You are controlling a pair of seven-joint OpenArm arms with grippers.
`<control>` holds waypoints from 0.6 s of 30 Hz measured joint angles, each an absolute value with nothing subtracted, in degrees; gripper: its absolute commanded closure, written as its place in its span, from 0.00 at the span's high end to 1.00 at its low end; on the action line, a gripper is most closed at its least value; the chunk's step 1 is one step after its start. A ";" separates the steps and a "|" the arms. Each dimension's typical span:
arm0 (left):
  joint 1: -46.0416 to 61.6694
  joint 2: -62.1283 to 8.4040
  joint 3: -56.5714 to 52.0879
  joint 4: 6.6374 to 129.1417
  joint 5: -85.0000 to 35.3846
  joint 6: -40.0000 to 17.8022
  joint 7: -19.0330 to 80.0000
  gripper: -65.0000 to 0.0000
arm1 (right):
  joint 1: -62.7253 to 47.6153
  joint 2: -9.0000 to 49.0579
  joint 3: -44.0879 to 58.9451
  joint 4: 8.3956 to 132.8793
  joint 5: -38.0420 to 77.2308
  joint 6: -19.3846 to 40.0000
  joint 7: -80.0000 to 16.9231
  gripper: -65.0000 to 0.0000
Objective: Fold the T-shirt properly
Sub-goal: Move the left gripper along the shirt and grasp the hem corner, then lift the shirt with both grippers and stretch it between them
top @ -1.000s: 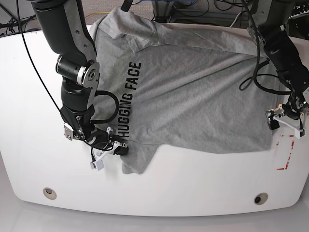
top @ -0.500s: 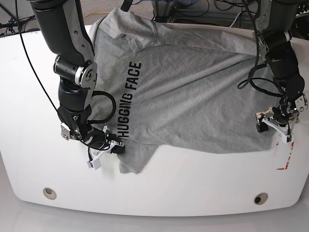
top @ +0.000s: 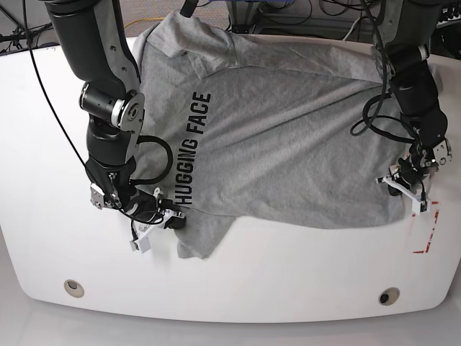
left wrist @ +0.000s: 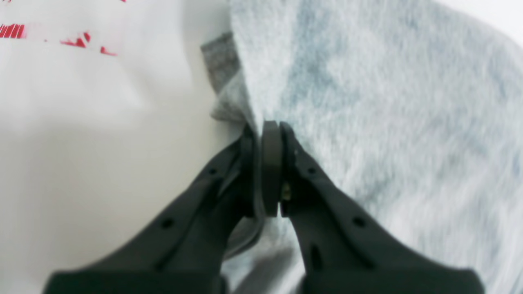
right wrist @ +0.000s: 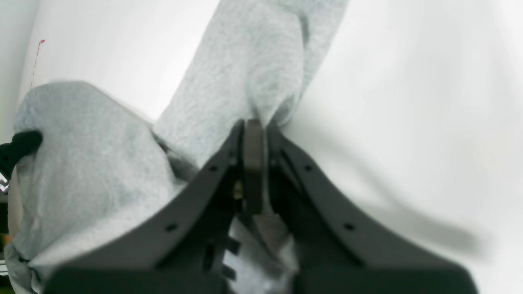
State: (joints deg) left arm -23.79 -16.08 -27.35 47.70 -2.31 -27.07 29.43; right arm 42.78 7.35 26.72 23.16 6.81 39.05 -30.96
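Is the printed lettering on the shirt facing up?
Yes, the black lettering shows on top of the T-shirt in the base view.

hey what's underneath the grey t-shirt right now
The T-shirt lies spread on the white table, which shows on its left, right and near sides. The shirt's far edge hangs past the table's back. Anything beneath the fabric is covered and cannot be seen.

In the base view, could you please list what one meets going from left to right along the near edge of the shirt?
Right gripper shut on the sleeve → T-shirt → left gripper shut on the hem corner → red marks on the table.
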 measured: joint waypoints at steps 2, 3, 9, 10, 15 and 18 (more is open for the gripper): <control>-22.85 -15.75 -27.38 51.96 -1.58 -29.98 33.04 0.00 | 42.94 7.84 26.72 23.18 7.05 39.07 -33.08 0.00; -22.31 -15.57 -27.38 54.08 -1.50 -30.79 34.02 0.00 | 42.87 7.99 26.72 23.68 7.05 39.07 -34.17 0.00; -21.32 -14.28 -27.42 68.82 -1.78 -32.08 40.88 0.00 | 42.30 8.75 26.68 35.68 6.76 39.40 -43.35 0.00; -21.21 -13.93 -27.31 71.29 -1.96 -32.21 41.89 0.00 | 42.54 8.93 26.68 37.71 7.27 39.57 -44.47 0.00; -21.93 -11.20 -27.35 81.71 -2.17 -32.27 47.79 0.00 | 45.17 10.90 26.50 42.78 7.57 40.03 -49.78 0.00; -21.80 -9.17 -27.14 89.03 -2.26 -32.58 51.94 0.00 | 47.94 13.21 22.09 43.07 7.44 40.03 -52.16 0.00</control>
